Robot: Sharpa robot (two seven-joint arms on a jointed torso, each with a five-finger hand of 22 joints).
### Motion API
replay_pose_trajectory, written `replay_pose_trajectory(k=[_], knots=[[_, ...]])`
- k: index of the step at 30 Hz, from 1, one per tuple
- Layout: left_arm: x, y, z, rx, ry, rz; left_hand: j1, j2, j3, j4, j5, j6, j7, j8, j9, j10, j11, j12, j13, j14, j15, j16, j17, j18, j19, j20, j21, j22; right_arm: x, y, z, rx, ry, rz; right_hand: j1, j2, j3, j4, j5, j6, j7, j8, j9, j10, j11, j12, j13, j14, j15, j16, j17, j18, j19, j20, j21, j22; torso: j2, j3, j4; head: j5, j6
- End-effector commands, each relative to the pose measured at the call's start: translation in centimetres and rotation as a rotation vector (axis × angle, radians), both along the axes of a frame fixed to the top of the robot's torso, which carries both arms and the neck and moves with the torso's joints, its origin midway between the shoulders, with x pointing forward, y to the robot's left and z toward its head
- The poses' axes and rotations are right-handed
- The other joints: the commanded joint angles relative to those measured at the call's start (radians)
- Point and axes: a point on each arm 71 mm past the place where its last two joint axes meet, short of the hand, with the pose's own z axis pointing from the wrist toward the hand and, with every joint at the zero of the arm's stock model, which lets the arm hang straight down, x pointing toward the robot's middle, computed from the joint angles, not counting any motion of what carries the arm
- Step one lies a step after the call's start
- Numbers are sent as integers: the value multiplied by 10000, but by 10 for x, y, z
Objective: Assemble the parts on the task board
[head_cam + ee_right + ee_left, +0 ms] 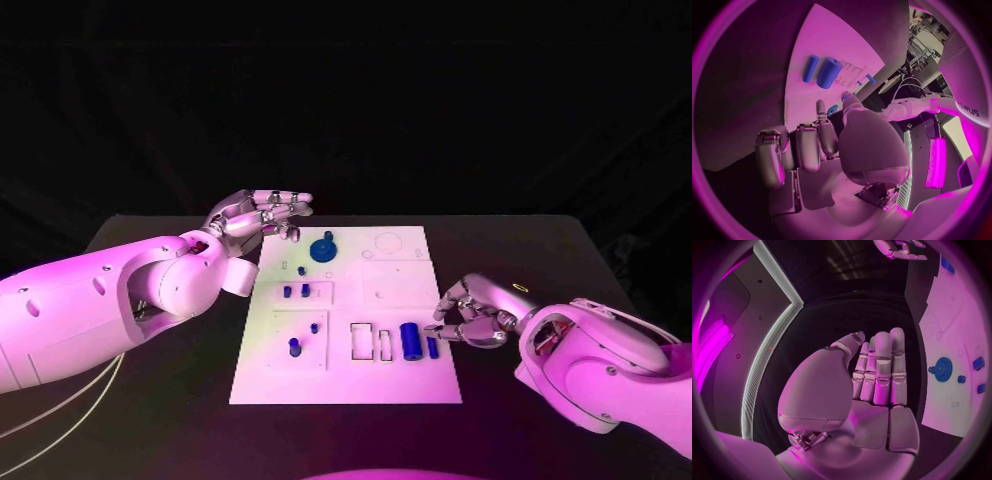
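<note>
- Parts: blue cylinder (411,342) lies near-right on the task board (346,385), likely light, rigid, slick; best pinched across its middle.
- Right hand (473,315) curled beside it, apparently empty; left hand (260,215) open at the far-left corner.

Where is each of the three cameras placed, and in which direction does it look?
Head view: on the robot's head, looking down at the task board; both arms and hands show.
Left wrist view: behind the left hand, fingers straight, facing past the board's edge with the blue gear.
Right wrist view: behind the right hand, fingers curled, facing the thick blue cylinder.
Shared: the gear and cylinder also show from the head.
</note>
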Motion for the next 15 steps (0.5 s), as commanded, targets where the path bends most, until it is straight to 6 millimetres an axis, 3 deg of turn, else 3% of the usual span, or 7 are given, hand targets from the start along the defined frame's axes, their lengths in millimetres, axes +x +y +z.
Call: replay_pose_trajectory(k=[1,6,15], knots=[[-1,-3,1,-91,-70,-241,26,50,-28,-35,-35,-62,-21,16,-14,-77,15,45,16,-32,9,12,-11,126,54,-5,-36,-10,0,3,-6,-640,-201,-363,74,30,-100,30,74,-4,-53,18,30,59,-1,50,229,738,-80,51,614,-63,1057,-66,44,2632,13,5,22,28,-50],[-1,-3,1,-100,-70,-263,26,50,-28,-35,-35,-62,-21,16,-14,-77,15,45,16,-32,9,12,-11,126,54,-5,-36,-10,-1,12,-16,-636,-50,-337,78,68,-181,83,100,-14,-54,23,68,49,0,47,246,735,-79,70,629,-63,1057,-66,44,2632,26,2,48,66,-75],[-2,-3,1,-108,-65,-289,26,50,-28,-35,-35,-62,-21,16,-14,-77,15,45,16,-32,9,12,-11,126,54,-5,-36,-10,0,25,-26,-696,147,-221,109,113,-253,122,106,-20,-55,30,109,26,-1,22,242,734,-78,93,648,-63,1057,-65,44,2632,28,6,39,121,-137]])
